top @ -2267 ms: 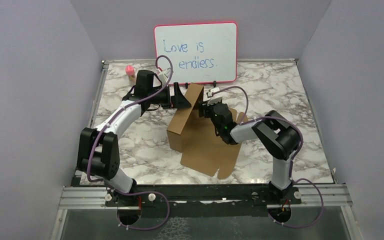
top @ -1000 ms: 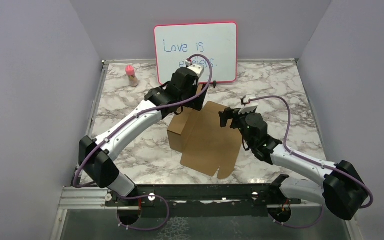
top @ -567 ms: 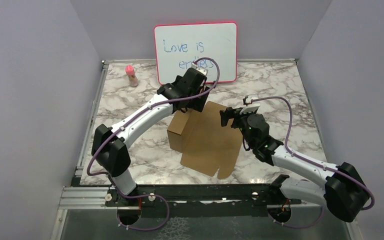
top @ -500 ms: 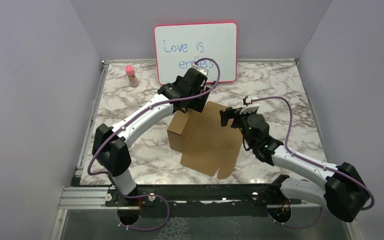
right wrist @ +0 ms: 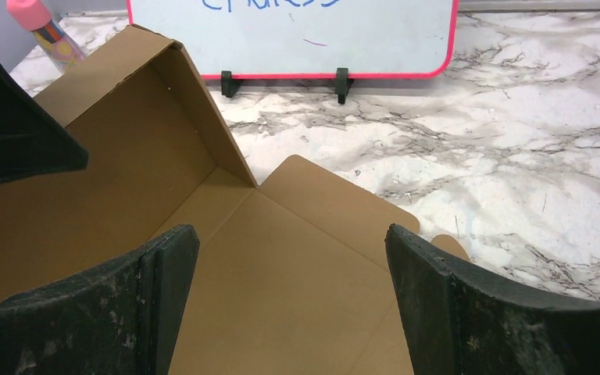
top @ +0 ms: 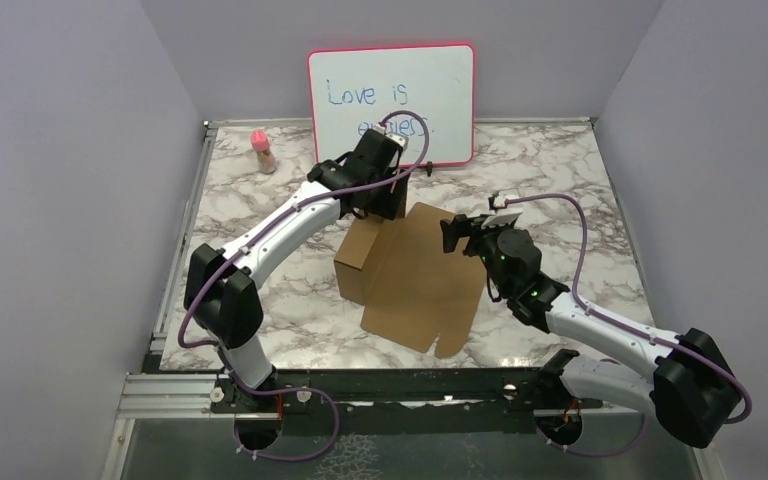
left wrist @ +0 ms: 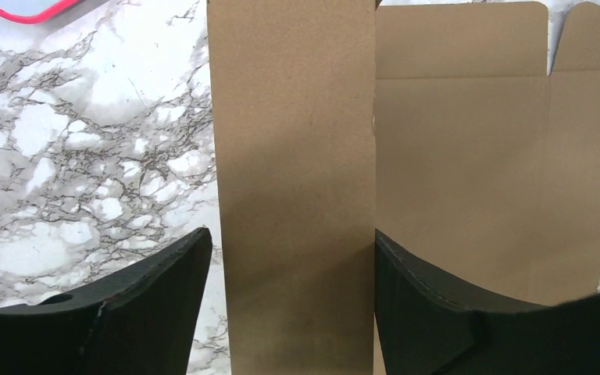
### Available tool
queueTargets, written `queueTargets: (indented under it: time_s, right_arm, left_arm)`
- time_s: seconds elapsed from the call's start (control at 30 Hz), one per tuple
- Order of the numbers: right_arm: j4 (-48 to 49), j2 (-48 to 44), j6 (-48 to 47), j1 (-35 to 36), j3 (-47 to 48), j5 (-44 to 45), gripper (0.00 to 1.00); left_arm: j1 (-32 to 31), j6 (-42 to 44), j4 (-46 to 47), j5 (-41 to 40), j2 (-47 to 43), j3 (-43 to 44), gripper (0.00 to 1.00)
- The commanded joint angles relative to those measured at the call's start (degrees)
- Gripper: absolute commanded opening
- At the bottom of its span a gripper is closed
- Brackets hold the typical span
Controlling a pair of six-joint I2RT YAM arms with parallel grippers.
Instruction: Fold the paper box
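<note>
Marble table (top: 580,180) — left claw (top: 388,202) shifted leftward over paper box (top: 420,285); right claw (top: 457,232) unmoved.

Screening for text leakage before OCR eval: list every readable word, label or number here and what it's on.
"Love is": blue handwriting, top line of the red-framed whiteboard.
Second whiteboard line: starts "e", seems to end "ss."; the middle is hidden by the left arm.
Small pink-capped bottle: patterned label, too small to read.
Brown cardboard paper box: no print.
</note>
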Motion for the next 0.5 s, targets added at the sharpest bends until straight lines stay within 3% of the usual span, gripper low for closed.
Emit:
queueTargets:
  time_s: [0.0, 0.23, 0.47]
  right_arm:
    - [2.1, -0.9, 0.6, -0.4, -0.5, 0.4, 0.95]
    - [1.3, -1.9, 0.4, -0.4, 0.0, -0.6, 0.95]
    - [-2.5, -4.4, -0.5, -0.4, 2.9, -4.1, 0.95]
  left_arm:
    - [2.0, -0.4, 1.3, 5.0, -1.7, -0.6, 0.71]
    - [6.3, -1.9, 4.9, 10.5, -5.8, -4.1, 0.62]
    - [14.0, -5.4, 11.9, 20.4, -11.0, -12.2, 0.62]
